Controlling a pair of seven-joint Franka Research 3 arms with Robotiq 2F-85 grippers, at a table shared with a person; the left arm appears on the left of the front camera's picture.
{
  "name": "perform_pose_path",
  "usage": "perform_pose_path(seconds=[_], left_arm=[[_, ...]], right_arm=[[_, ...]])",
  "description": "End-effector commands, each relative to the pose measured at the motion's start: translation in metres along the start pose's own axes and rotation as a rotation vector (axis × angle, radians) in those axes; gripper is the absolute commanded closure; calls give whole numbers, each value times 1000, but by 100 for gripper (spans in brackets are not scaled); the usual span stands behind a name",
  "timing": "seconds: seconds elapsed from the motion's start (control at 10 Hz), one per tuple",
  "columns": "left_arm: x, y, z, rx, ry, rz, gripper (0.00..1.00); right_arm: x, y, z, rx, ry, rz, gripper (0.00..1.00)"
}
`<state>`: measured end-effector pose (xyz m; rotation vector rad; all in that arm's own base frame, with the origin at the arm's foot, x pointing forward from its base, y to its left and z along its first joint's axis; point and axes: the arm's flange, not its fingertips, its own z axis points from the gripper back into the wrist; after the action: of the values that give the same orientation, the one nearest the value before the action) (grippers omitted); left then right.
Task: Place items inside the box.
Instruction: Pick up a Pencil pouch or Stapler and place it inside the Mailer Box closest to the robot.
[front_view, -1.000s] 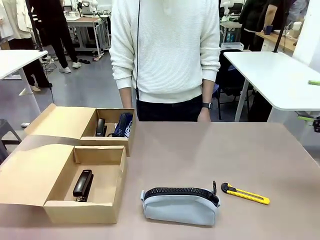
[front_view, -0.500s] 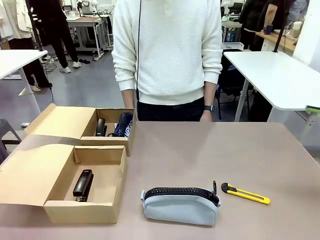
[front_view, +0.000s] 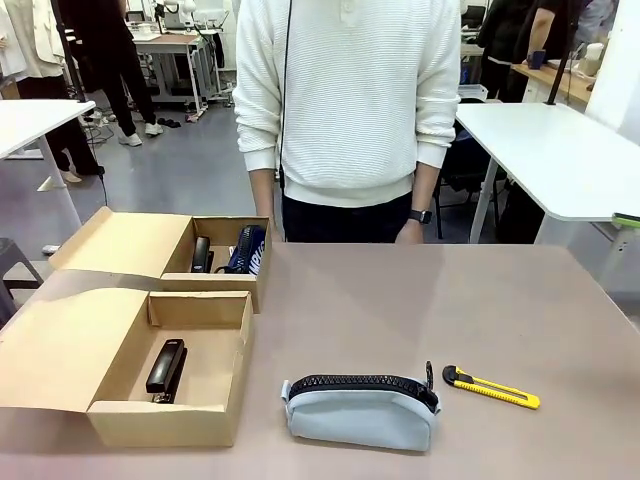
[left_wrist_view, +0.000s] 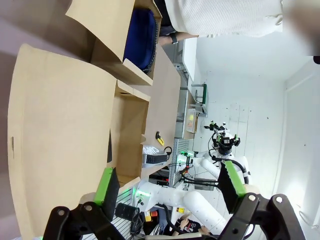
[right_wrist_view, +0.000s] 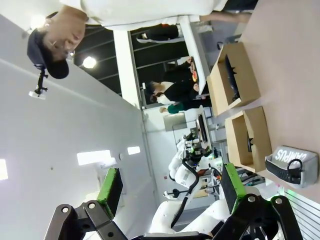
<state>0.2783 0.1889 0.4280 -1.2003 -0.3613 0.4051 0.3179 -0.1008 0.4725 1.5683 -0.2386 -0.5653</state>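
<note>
Two boxes (front_view: 165, 425) (front_view: 125, 245), two pouches (front_view: 360, 420) (front_view: 248, 250), one stapler (front_view: 166, 367), one knife (front_view: 490, 388).

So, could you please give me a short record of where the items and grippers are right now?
near box: black stapler inside
far box: navy pouch and a black item inside
table: pale grey pouch, yellow utility knife to its right
left gripper: open, empty
right gripper: open, empty
person: standing at far edge
</note>
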Motion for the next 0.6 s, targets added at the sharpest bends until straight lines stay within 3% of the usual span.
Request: perform_pose_path(seconds=[0.0,0.3,0.5], left_arm=[[-2,0,0,-17,3,-18,0],[-2,0,0,-17,3,-18,0],[-2,0,0,-17,3,-18,0]], right_arm=[[-1,1,3,-4,12,6,0],[0,0,0,0,0,0,0],[-7,41,-91,-322,138,347,0]])
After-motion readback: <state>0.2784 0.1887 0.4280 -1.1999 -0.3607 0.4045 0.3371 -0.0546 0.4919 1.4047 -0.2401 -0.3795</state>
